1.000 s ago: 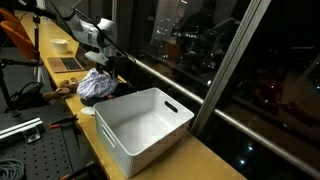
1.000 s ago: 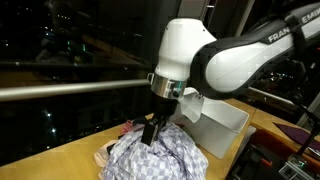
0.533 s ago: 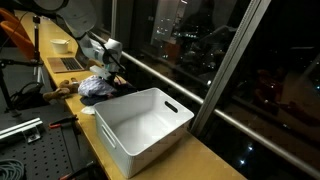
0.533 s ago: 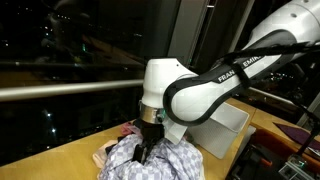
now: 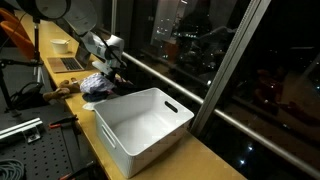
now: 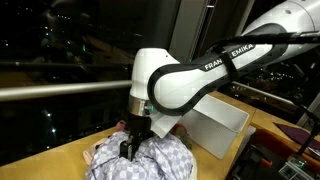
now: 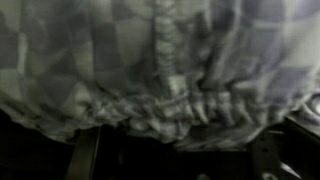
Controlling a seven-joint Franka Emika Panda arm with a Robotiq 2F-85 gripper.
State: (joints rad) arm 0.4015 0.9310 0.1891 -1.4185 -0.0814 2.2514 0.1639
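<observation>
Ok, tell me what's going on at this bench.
A robot arm has its gripper pressed down into a checked cloth bunched on the wooden bench, next to a white bin. The cloth fills the wrist view, with gathered folds across the middle. The jaws have not yet closed on it. The cloth lies on the bench, outside the bin.

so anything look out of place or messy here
Only the checked cloth and other clothes: crumpled in a heap on the table beside the white bin, gripper pushed into the folds. Nothing looks spilled or damaged.
</observation>
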